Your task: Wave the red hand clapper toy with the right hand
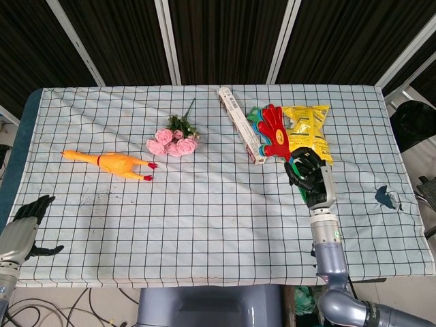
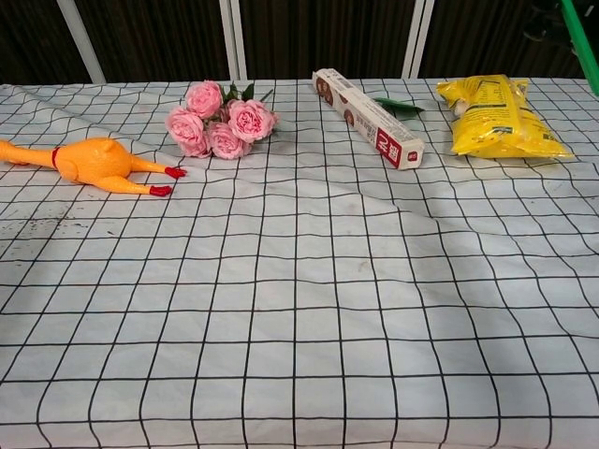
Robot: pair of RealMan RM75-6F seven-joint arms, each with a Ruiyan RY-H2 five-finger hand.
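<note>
The right hand (image 1: pixel 308 174) is gripping the handle of the red plastic hand-shaped clapper toy (image 1: pixel 274 131), fingers curling around it. The toy is sticking up beyond the hand, overlapping the long white and red box (image 1: pixel 241 125) and yellow crinkly snack bag (image 1: pixel 308 133). The left hand (image 1: pixel 26 221) is hanging empty, fingers apart.

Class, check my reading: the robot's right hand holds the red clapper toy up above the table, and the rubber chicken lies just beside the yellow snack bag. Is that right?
Not quite. The right hand does hold the red clapper toy raised, but the rubber chicken lies far from the yellow snack bag, on the opposite side of the table, left of the pink flowers. The head view shows this.
</note>
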